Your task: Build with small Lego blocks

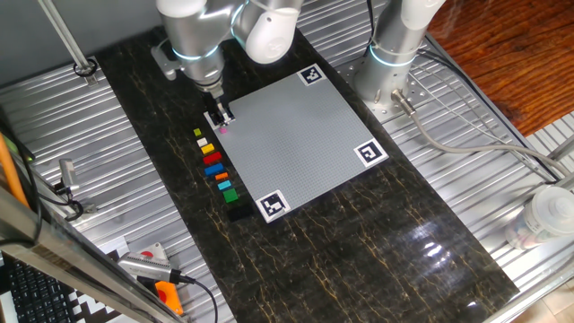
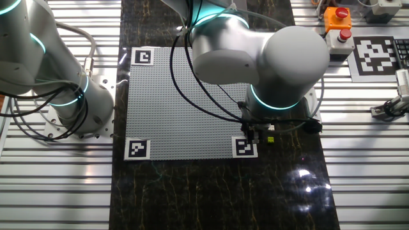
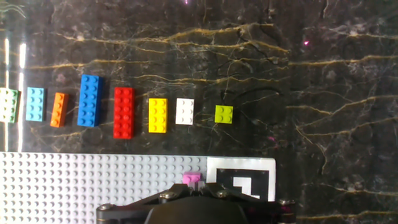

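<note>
My gripper point(image 3: 198, 185) is shut on a small pink brick point(image 3: 190, 178) right over the near edge of the grey studded plate point(image 3: 74, 180), beside a corner tag point(image 3: 242, 180). I cannot tell whether the brick touches the studs. On the black tabletop beside the plate lies a row of small bricks: olive point(image 3: 224, 114), white point(image 3: 185, 111), yellow point(image 3: 158, 115), red point(image 3: 124, 112), blue point(image 3: 91, 101), orange point(image 3: 59, 109), light blue point(image 3: 35, 103) and green point(image 3: 9, 104). One fixed view shows the gripper point(image 1: 221, 121) at the plate's left edge above the row point(image 1: 213, 164). In the other fixed view the arm hides most of it point(image 2: 254, 133).
A second robot arm base point(image 1: 395, 63) stands behind the plate. Ribbed metal surfaces point(image 1: 81, 152) flank the black slab. Emergency stop boxes, one of them orange, lie at the front left. The other fixed view shows them at the far side.
</note>
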`<state>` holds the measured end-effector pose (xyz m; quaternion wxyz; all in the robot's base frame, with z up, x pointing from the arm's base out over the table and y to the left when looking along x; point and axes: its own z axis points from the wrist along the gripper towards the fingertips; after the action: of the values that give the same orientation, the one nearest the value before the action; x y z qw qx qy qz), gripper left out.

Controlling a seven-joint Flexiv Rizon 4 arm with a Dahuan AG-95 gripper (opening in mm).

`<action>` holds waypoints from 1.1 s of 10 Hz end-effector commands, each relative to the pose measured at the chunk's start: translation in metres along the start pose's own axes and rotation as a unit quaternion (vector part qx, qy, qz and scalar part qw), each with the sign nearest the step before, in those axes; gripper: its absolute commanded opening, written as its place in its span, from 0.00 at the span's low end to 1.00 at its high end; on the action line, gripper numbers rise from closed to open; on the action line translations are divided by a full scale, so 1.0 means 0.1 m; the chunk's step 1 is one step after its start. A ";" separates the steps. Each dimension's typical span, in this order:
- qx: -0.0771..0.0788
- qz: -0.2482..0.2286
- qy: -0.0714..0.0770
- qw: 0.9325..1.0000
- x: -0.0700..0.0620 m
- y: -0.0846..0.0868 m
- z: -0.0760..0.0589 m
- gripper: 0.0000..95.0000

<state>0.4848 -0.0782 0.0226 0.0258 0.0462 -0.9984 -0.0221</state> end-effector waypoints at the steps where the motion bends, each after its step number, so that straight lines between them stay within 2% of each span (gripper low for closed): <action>1: 0.005 -0.013 0.000 1.000 -0.04 -0.01 -0.03 0.00; 4: 0.014 -0.038 0.000 0.999 -0.29 -0.06 -0.10 0.00; 5: 0.014 -0.040 0.000 0.999 -0.35 -0.07 -0.11 0.20; 9: 0.014 -0.033 -0.006 0.999 -0.54 -0.19 -0.10 0.20; 11: 0.014 -0.030 -0.008 0.999 -0.58 -0.23 -0.09 0.20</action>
<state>0.5476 -0.0969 0.0254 0.0171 0.0732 -0.9971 -0.0107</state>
